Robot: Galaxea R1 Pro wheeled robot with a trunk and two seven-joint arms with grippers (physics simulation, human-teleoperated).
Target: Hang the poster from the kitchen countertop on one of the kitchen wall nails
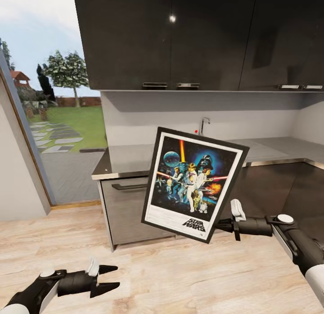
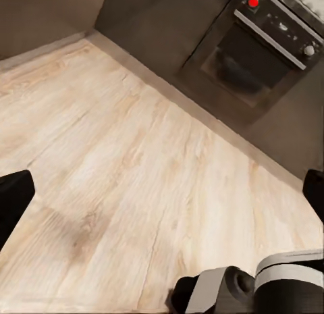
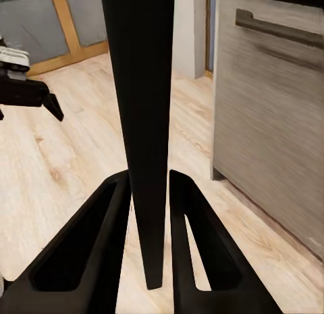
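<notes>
A: Poster [image 1: 194, 183] is off the counter [image 1: 135, 156], up in the air in front of the cabinets, tilted with its top leaning right in the head view. Artwork faces the camera, "STAR WARS" logo at the bottom.

B: Who has it?

A: Right gripper [image 1: 218, 225]. It comes in from the right and pinches the poster's lower right edge. From the right wrist view the black frame edge [image 3: 143, 125] runs straight up between the two fingers [image 3: 91, 253], which press against it on both sides.

B: And the left gripper?

A: Left gripper [image 1: 110, 277] hangs low over the wooden floor [image 1: 180, 278], well apart from the poster. Its two black fingers are spread, nothing between them. It also shows small in the right wrist view [image 3: 27, 91].

B: What does the left wrist camera see?

A: Pale plank floor [image 2: 135, 192], and a dark oven [image 2: 263, 54] with a red dot on its panel, set in dark cabinetry.

B: What about the counter?

A: Grey slab with a metallic front edge, behind the poster. A chrome tap [image 1: 204, 123] rises just above the poster's top edge. A grey drawer front [image 1: 123, 206] with a bar handle sits under the counter, dark upper cabinets [image 1: 171, 39] above. A large window [image 1: 58, 102] at the left looks onto lawn and trees
</notes>
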